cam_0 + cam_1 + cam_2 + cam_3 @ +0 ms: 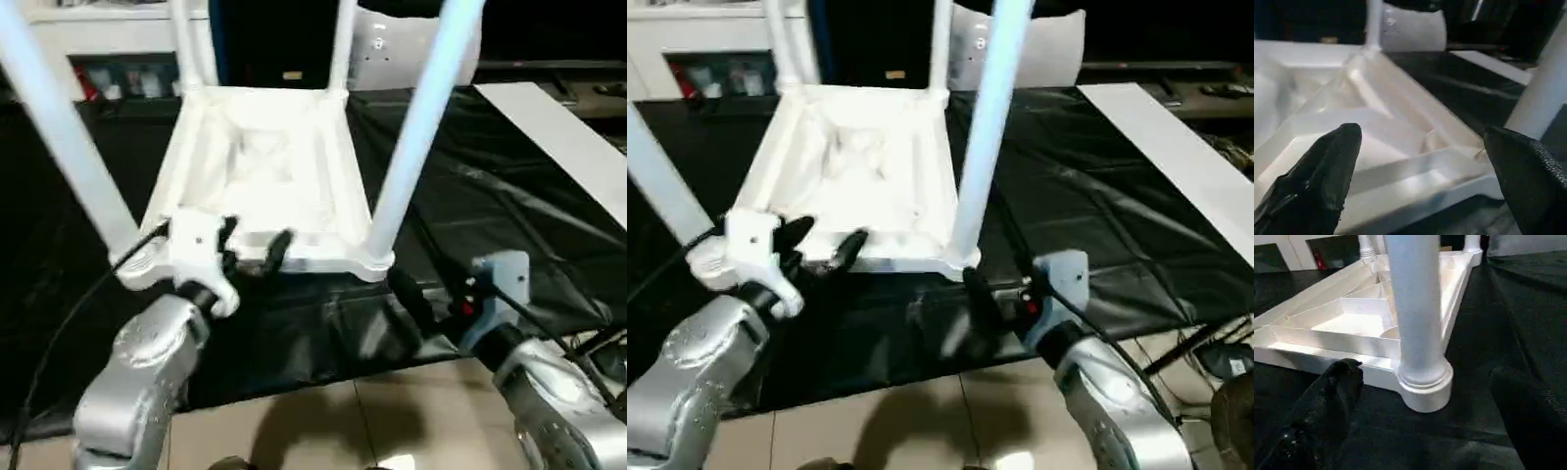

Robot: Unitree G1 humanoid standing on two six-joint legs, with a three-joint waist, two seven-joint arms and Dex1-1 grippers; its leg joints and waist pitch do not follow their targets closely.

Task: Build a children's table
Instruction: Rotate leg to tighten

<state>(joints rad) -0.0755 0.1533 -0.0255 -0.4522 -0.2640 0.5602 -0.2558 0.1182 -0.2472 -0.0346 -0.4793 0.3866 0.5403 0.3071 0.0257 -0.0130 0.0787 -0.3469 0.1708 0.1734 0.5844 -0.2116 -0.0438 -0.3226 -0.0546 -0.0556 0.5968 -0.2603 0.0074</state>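
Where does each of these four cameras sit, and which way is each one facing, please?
Left eye: on the head, facing forward and down at the upturned tabletop; both forearms show.
Right eye: beside it, same scene, shifted.
Left wrist: looks between the open left claw fingers at the ribbed underside.
Right wrist: looks between the open right claw fingers at the near leg in its corner socket.
Shared: both wrist views and both eyes show the tabletop.

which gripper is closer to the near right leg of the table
Right. The right gripper sits just in front of the near right leg; the left gripper is at about the middle of the tabletop's near edge.
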